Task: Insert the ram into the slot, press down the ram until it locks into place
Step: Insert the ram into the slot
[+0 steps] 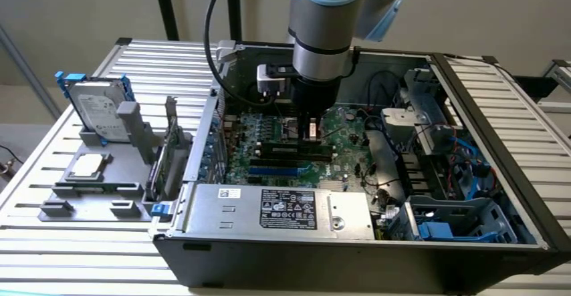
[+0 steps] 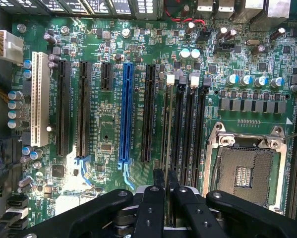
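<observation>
In the wrist view the ram (image 2: 167,129) shows edge-on as a thin upright strip that runs away from my fingertips. My gripper (image 2: 166,184) is shut on its near end, one black finger (image 2: 157,181) on each side. The ram stands over the first slot (image 2: 177,130) of several parallel black memory sockets with pale end clips (image 2: 170,78). I cannot tell whether it is seated or just above the socket. In the exterior view my gripper (image 1: 311,127) reaches straight down into the open computer case, just above the black sockets (image 1: 295,152) on the motherboard.
A blue connector strip (image 2: 127,114), black expansion slots (image 2: 64,106) and a white slot (image 2: 39,99) lie beside the sockets, with the open CPU socket (image 2: 247,171) on the other side. The silver power supply (image 1: 277,208), cables (image 1: 402,142) and case walls (image 1: 499,109) hem the arm in. A hard drive (image 1: 96,109) stands outside.
</observation>
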You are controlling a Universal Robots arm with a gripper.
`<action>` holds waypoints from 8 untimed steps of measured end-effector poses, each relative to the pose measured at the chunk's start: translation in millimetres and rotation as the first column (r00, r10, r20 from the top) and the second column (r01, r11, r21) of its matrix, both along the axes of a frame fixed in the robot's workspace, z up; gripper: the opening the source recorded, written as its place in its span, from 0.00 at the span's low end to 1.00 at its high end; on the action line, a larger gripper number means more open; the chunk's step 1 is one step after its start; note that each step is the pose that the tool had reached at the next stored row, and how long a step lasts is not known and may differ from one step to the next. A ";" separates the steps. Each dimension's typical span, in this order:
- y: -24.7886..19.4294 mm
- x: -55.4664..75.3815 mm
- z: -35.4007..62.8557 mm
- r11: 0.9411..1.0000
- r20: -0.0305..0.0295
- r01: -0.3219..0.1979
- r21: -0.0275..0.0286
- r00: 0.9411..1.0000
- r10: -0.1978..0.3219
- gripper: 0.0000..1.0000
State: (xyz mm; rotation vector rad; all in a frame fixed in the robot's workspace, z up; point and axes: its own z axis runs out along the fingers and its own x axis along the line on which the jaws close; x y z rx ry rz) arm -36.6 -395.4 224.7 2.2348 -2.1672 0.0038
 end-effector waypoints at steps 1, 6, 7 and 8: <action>0.0 0.0 0.1 1.000 0.000 0.000 0.000 1.000 0.000 0.14; 0.0 0.0 2.3 1.000 0.000 0.000 0.000 1.000 0.000 0.14; 0.0 0.0 3.1 1.000 0.000 0.000 0.000 1.000 0.000 0.14; 0.0 0.0 3.9 1.000 0.000 0.000 0.000 1.000 0.000 0.14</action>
